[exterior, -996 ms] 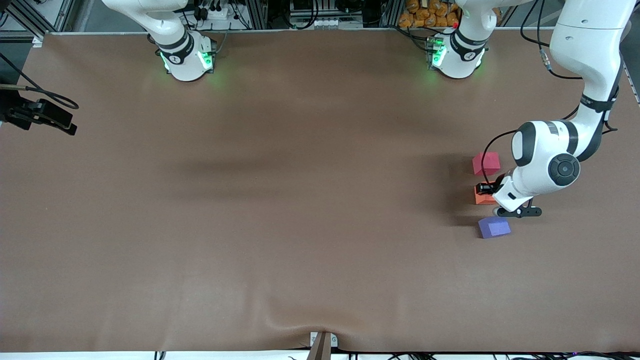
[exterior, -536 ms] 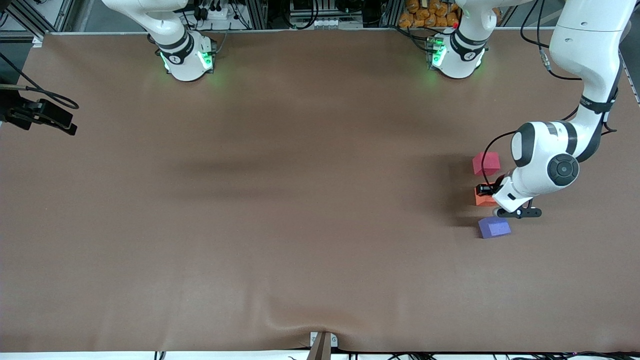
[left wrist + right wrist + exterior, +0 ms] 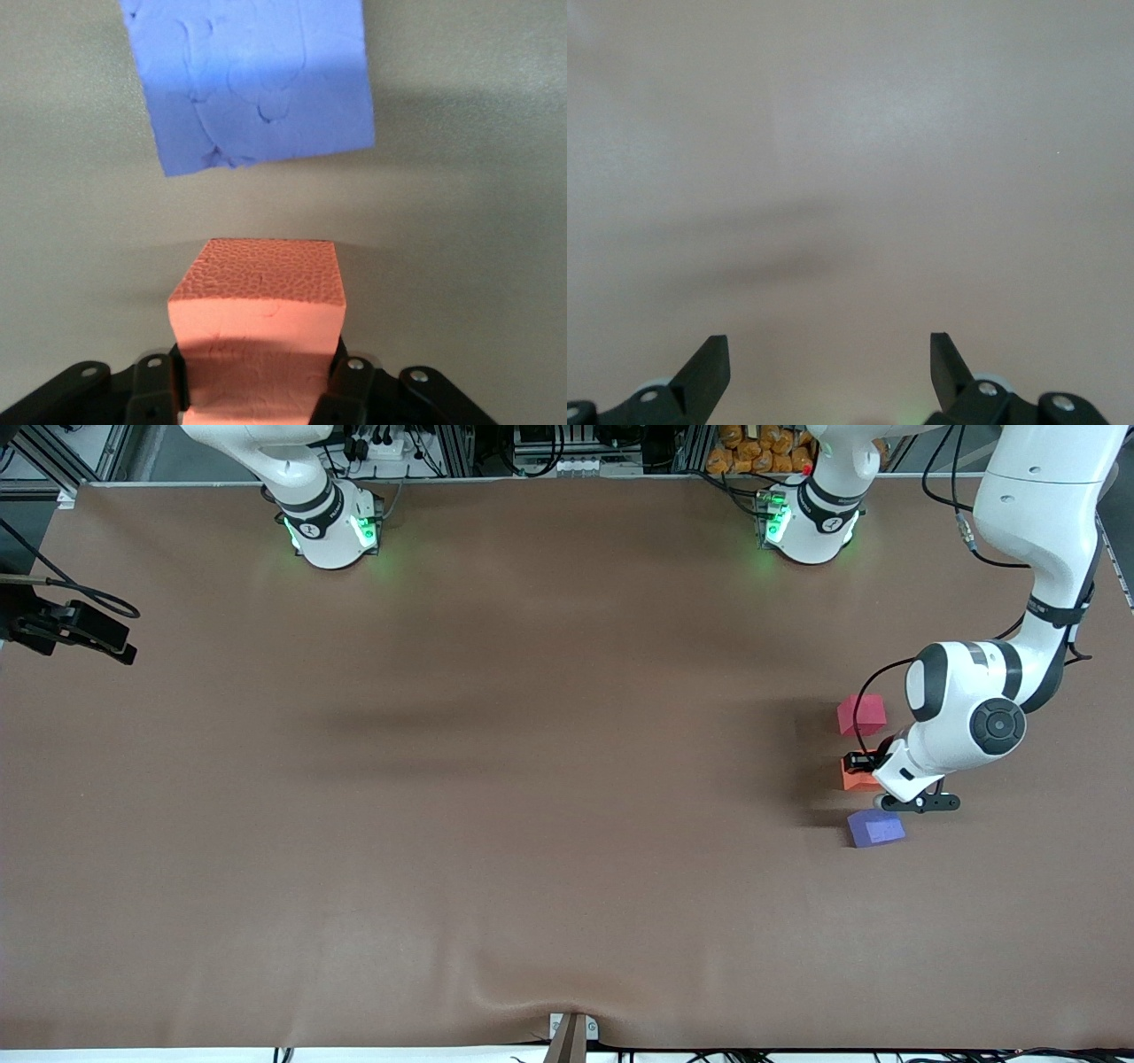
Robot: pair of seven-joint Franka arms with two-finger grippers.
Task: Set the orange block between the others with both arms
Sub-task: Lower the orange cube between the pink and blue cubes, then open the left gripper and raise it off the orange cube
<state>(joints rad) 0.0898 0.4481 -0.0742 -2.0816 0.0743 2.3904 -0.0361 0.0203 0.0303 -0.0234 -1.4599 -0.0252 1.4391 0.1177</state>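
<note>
Pebbled orange foam cube (squared edges)

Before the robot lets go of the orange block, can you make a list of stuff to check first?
1. Left gripper shut on the orange block: ok.
2. Orange block sits between the pinkish-red block and the purple-blue block: ok.
3. Gaps to both neighbours: ok, none touching.
4. Block resting flat on the table: cannot tell.
5. Right gripper open, holding nothing, over bare table: ok.
</note>
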